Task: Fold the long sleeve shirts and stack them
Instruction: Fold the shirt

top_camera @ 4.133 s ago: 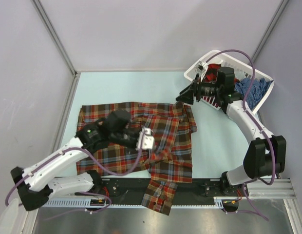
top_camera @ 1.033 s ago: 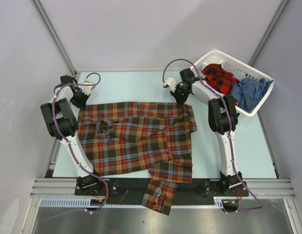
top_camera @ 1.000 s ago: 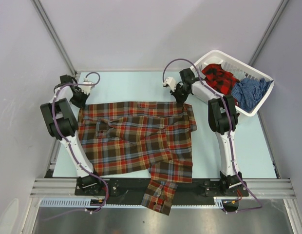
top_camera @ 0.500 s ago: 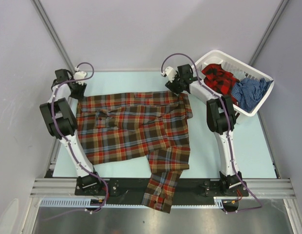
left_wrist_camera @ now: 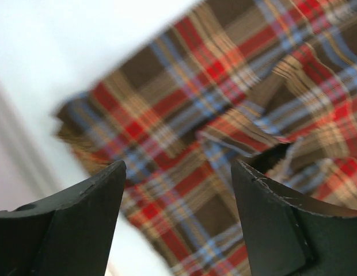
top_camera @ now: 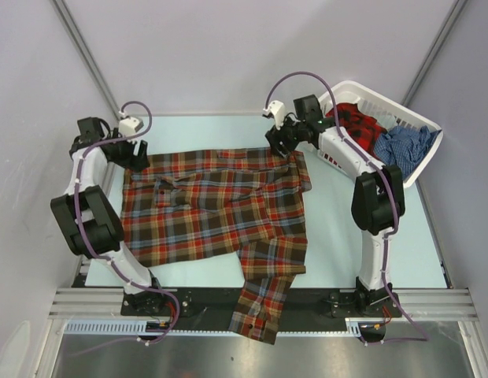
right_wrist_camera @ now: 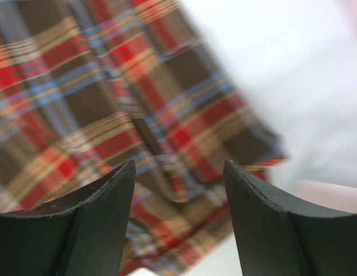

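Seen from above, the brown plaid shirt lies spread on the table, a sleeve hanging off the near edge, with the left tool and right tool at its far corners. Spreading looks finished; folding needs a fresh grip. Left wrist: tool spread wide over rumpled plaid, empty. Right wrist: likewise.

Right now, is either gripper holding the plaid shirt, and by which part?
Nothing is held. The left gripper and right gripper are both open over the far corners of the brown plaid shirt, with no cloth in either.
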`<state>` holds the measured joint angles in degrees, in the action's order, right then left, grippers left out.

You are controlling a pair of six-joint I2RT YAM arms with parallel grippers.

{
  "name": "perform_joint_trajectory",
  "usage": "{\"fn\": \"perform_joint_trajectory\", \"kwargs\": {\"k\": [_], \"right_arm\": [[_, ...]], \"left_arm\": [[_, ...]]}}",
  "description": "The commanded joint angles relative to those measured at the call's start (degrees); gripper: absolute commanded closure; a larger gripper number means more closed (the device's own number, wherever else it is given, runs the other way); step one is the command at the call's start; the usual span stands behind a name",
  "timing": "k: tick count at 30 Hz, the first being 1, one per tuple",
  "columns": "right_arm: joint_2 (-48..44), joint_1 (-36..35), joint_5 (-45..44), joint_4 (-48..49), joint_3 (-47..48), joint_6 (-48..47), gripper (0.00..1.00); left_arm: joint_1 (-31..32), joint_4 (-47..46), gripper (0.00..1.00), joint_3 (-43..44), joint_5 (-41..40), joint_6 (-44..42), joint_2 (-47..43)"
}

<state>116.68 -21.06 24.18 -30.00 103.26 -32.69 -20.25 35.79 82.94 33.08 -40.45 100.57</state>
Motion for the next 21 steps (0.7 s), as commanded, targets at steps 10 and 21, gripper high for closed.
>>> {"fn": "perform_joint_trajectory", "kwargs": {"k": [10, 21], "right_arm": [[9.96, 0.14, 8.51, -7.27, 3.35, 4.74, 0.32], [12.16, -0.12, 8.51, -8.76, 3.70, 3.95, 0.44]], "left_arm": [[2.23, 1.48, 0.19, -2.69, 7.69, 9.59, 10.33], [2.59, 1.47, 0.35, -1.46, 11.57, 12.85, 15.18]]}}
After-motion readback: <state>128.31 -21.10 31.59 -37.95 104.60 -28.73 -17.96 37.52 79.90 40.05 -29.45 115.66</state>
